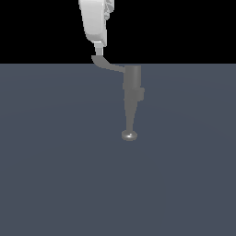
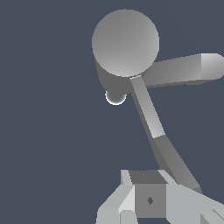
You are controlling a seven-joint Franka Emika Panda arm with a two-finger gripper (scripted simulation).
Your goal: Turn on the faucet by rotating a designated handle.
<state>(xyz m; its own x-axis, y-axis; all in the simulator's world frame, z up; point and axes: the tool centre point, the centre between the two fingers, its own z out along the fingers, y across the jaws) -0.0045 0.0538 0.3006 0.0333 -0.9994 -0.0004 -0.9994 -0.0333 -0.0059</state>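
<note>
At the handle (image 1: 107,64) tip, the gripper (image 1: 98,47) hides contact; jaws' state unclear.

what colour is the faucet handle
Matte grey, like the faucet itself. The handle shows best in the wrist view, running toward the gripper.

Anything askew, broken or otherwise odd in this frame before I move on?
Nothing stands out. The faucet looks intact on the plain grey surface, and the gripper sits at the tip of the handle. Whether it is closed on it cannot be told.

The handle (image 1: 107,65) branches toward the exterior view's left of the faucet (image 1: 132,99), seemingly touching the gripper (image 1: 98,47).
</note>
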